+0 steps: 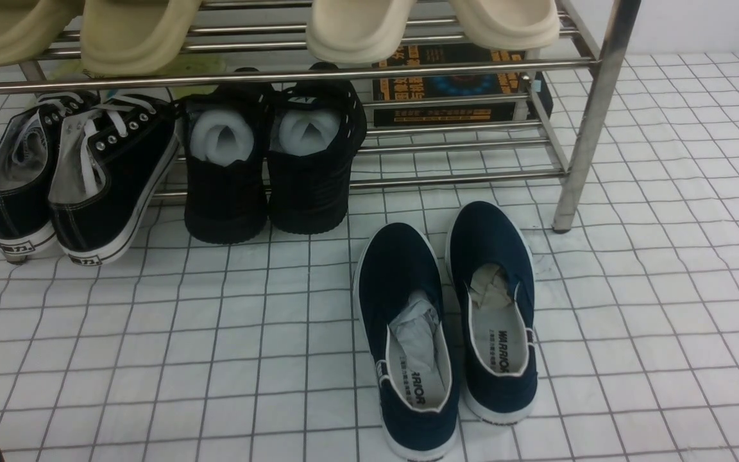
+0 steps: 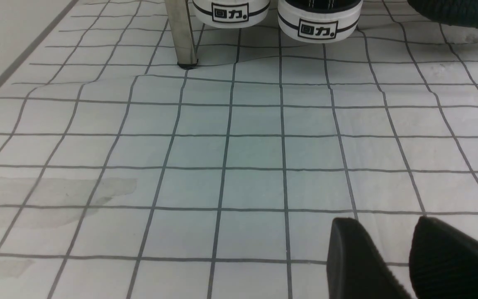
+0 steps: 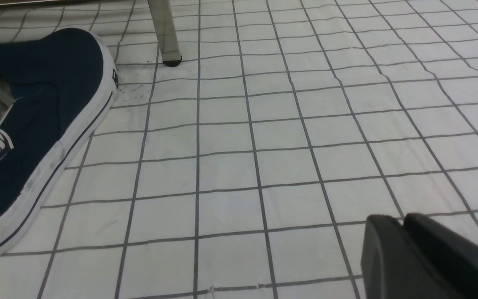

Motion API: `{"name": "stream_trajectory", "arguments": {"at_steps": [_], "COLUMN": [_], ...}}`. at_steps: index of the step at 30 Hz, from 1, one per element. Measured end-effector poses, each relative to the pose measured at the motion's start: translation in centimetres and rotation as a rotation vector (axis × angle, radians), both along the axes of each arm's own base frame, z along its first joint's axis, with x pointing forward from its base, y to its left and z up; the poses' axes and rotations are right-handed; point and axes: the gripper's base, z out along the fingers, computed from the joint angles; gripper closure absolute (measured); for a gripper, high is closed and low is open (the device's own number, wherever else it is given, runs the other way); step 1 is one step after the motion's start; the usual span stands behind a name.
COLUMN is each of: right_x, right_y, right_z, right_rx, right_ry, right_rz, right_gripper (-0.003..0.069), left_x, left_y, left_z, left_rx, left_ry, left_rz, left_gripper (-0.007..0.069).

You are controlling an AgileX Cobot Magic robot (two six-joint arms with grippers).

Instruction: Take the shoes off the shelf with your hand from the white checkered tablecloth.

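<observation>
The pair of navy slip-on shoes (image 1: 446, 269) stands side by side on the white checkered tablecloth (image 1: 151, 353), heels toward me, just in front of the shelf's right leg (image 1: 591, 122). Paper stuffing shows in both openings. One navy shoe (image 3: 44, 83) lies off to the side in the right wrist view, well apart from my right gripper (image 3: 396, 216), which is shut and empty over bare cloth. My left gripper (image 2: 384, 220) is open and empty over bare cloth, some way from the shelf leg (image 2: 181, 33). Only a tip of my left gripper shows in the front view.
Black lace-up sneakers (image 1: 113, 173) and all-black shoes with white foam (image 1: 267, 186) sit on the shelf's lower tier. Beige slippers (image 1: 356, 25) rest on the upper bars. A dark printed box (image 1: 453, 83) lies behind. The sneakers' white heels (image 2: 318, 20) show in the left wrist view.
</observation>
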Motion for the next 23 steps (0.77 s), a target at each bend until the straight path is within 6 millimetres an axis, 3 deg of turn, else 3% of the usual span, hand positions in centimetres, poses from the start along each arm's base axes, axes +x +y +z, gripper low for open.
{"name": "stream_trajectory", "arguments": {"at_steps": [23], "right_x": [0.0], "right_y": [-0.01], "right_z": [0.0], "right_rx": [-0.001], "right_ry": [0.0], "right_rz": [-0.002], "right_gripper": [0.0571], "left_x": [0.0], "left_y": [0.0], "left_z": [0.0], "left_rx": [0.0], "left_ry": [0.0], "left_rz": [0.0], "left_gripper": [0.0385]}}
